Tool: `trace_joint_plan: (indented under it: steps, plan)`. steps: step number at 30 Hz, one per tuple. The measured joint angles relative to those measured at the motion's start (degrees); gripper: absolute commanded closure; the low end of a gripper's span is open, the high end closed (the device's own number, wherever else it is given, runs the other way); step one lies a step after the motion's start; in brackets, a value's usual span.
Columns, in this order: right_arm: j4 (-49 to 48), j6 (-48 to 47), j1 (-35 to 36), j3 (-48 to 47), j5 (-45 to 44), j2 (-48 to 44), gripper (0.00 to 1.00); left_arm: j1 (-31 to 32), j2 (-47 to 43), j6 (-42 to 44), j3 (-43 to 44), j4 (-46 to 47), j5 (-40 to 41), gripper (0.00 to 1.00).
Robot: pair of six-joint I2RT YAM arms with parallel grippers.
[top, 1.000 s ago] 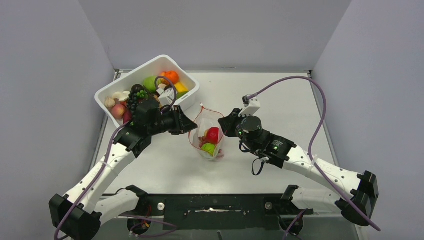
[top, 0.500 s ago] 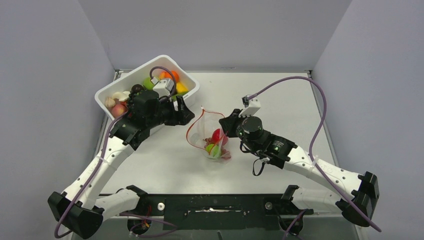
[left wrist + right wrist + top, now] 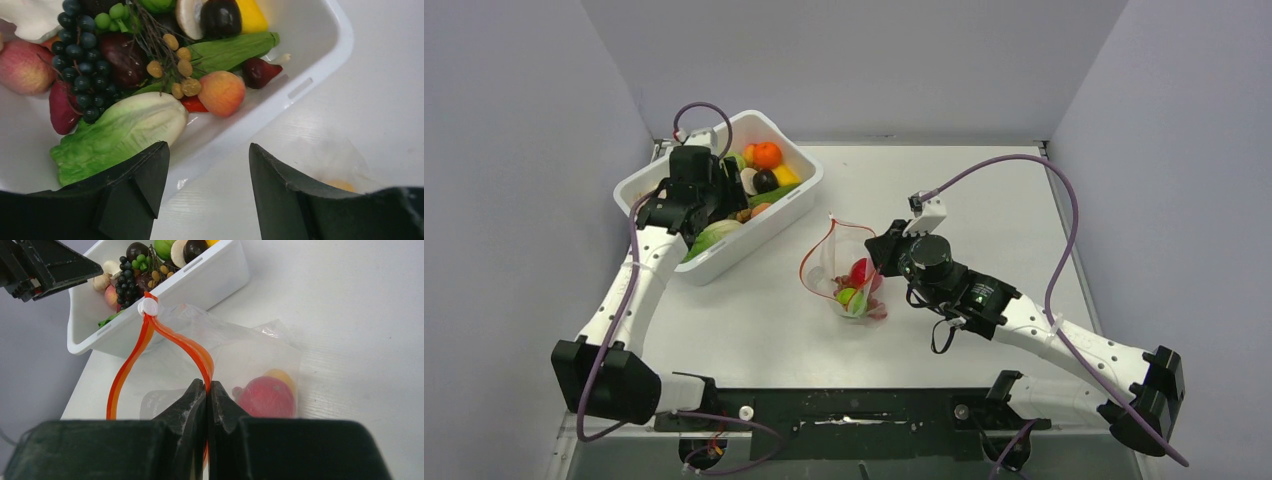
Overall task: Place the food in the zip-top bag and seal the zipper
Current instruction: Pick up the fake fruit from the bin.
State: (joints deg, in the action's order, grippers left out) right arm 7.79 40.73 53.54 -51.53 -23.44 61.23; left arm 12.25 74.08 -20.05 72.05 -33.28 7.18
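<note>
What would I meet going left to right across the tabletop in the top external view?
white bin → zip-top bag → right hand, pinched on the bag's right edge. The left hand hangs over the bin, so it is left out of the order.

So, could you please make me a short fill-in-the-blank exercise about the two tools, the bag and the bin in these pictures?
1. The right tool is ____ on the orange strip of the clear bag.
2. The left tool hangs ____ over the white bin, holding nothing.
3. The red fruit lies inside the clear ____.
4. The lettuce leaf lies in the white ____.

Missing words: shut, open, bag, bin.
</note>
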Motion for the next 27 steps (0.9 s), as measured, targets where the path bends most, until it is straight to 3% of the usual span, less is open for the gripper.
trace_joint_plan:
  steps: [11, 27]
  plan:
    - [0.28, -0.20, -0.26, 0.00, -0.81, 0.44, 1.00, -8.90, 14.01, 1.46, 6.03, 2.84, -4.31, 0.53]
    - [1.81, -0.20, 0.04, -1.84, -1.90, 3.45, 1.00, -9.38, 26.49, 3.06, 9.64, 8.72, -6.95, 0.60]
